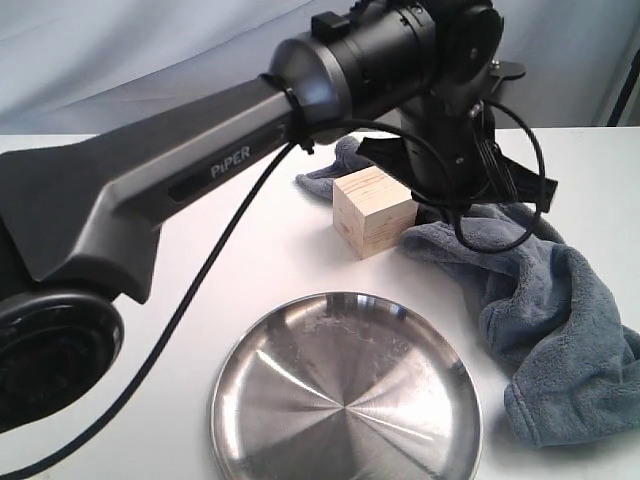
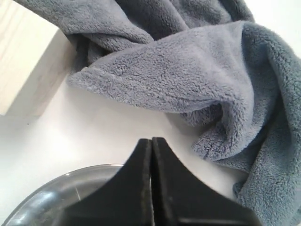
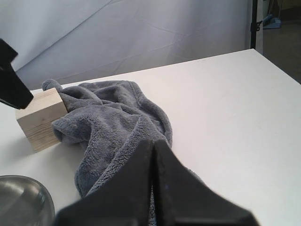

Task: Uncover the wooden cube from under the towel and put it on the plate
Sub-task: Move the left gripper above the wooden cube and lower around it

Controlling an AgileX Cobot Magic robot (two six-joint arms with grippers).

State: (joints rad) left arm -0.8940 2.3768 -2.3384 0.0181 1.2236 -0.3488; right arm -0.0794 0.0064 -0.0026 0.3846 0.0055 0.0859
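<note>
In the exterior view we see the pale pine wooden cube (image 1: pixel 373 212) uncovered on the white counter (image 1: pixel 250 275), beyond the round shiny steel plate (image 1: pixel 345 395) and touching the rumpled blue-grey fleece towel (image 1: pixel 560 320), while the left wrist view shows our left fingers (image 2: pixel 140 162) pressed together, and the right wrist view shows our right fingers (image 3: pixel 165 172) likewise closed.

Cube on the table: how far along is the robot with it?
Done: the cube sits uncovered, towel bunched beside it. In hand: nothing; left fingers and right fingers are shut, empty. Left: grasp the cube and set it on the bare plate.
</note>
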